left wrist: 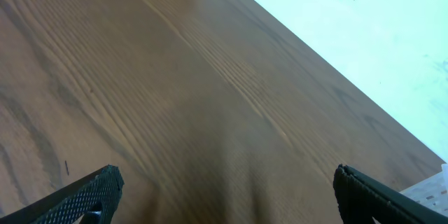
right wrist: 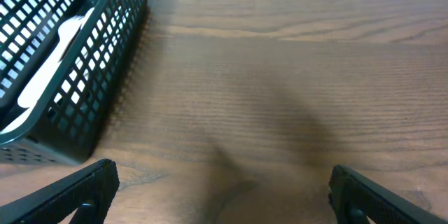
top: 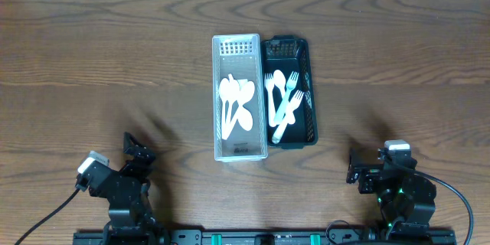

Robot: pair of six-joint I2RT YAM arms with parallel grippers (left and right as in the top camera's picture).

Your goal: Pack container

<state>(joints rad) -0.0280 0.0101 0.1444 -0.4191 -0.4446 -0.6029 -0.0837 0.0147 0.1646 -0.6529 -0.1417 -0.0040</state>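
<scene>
On the wooden desk two slotted bins stand side by side, long walls touching, near the middle. The white bin is on the left and the black bin on the right, set slightly farther back. The white bin holds a small heap of white spoons, bowls toward the far end. The black bin holds white forks, tines toward the far end, their handles crossing.

A small patch on the white bin's floor at its near end may be a label, but it is too small to read. No other writing can be made out.

The left claw sits at the near left edge of the desk, well apart from the bins. In the left wrist view its fingers are spread wide with only bare wood between them, gripping nothing.

The right claw sits at the near right edge, also well apart from the bins. In the right wrist view its fingers are likewise spread wide over bare wood. The black bin's near corner shows at upper left there, with a white handle visible through the mesh.
</scene>
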